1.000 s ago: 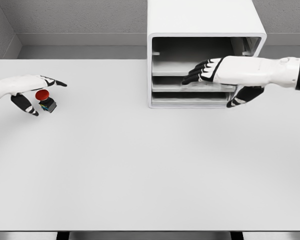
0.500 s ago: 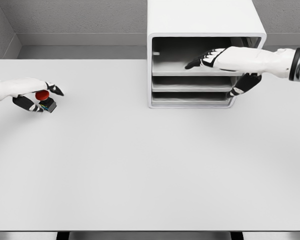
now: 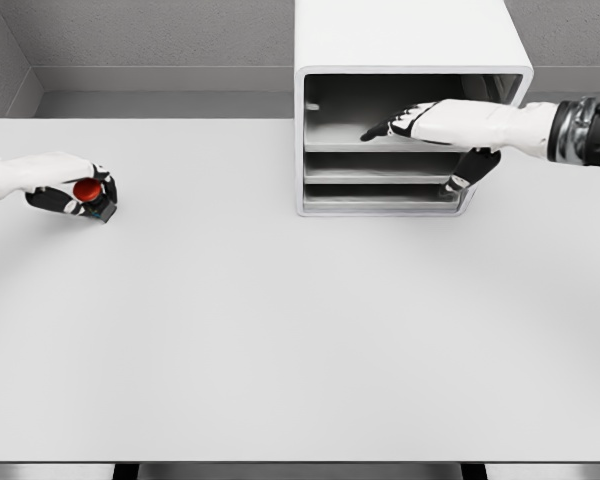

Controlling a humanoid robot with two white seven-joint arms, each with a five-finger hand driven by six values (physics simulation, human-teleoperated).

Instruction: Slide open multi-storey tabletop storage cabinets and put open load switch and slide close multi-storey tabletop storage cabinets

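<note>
The left hand has closed round the load switch at about nine o'clock on the table. A second ago its fingers stood apart above the red-capped switch; half a second ago they were curling in; now they wrap it, with only the red cap and a corner of the dark base showing. In my judgement the grasp is made or very nearly so, and the switch is ready to be lifted, though it has not visibly left the tabletop. The right hand is at the storage cabinet at roughly one o'clock. Its fingers are extended and holding nothing, lying along the top shelf level, with the thumb hanging down at the right edge of the lower tiers. A second ago this hand lay across the middle tier; since then it has risen and reached further in toward the left. The top compartment stands open and looks bare. No drawer appears pulled forward of the cabinet front, so whether the opening step is complete cannot be told. The switch and cabinet remain well apart.
</note>
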